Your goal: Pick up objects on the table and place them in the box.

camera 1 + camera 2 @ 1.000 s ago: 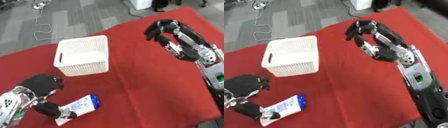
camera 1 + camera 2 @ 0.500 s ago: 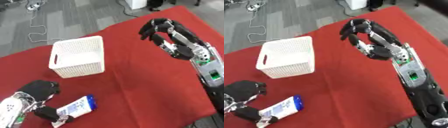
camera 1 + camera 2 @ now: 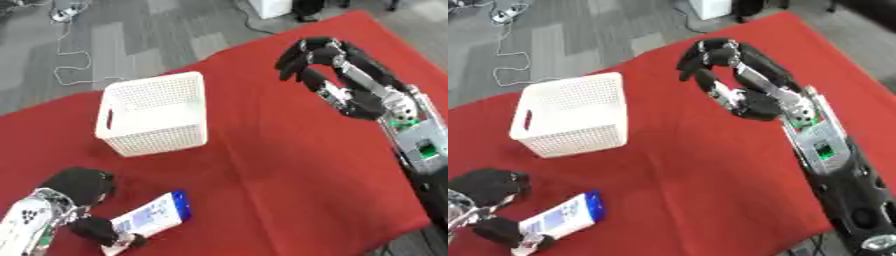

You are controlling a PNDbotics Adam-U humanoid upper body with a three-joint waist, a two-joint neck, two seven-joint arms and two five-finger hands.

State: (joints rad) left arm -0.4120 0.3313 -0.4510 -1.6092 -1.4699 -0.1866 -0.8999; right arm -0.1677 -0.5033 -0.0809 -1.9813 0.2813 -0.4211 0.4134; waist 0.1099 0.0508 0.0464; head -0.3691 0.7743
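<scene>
Left eye view: white basket [image 3: 156, 115] at upper left of the red worktop [image 3: 280, 165]. Left hand [image 3: 83, 200], lower left, partly cut off, pinches a white-and-blue packet [image 3: 156, 216]; print illegible.

Right eye view: right hand [image 3: 728, 67], upper centre, fingers curled, holds nothing.

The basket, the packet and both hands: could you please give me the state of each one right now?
White basket: upright on the red cloth, nothing visible inside.
White and blue packet: lying flat on the cloth, near end gripped.
Left hand: fingers curled round the packet's near end.
Right hand: raised over the cloth, fingers curled, holding nothing.
</scene>
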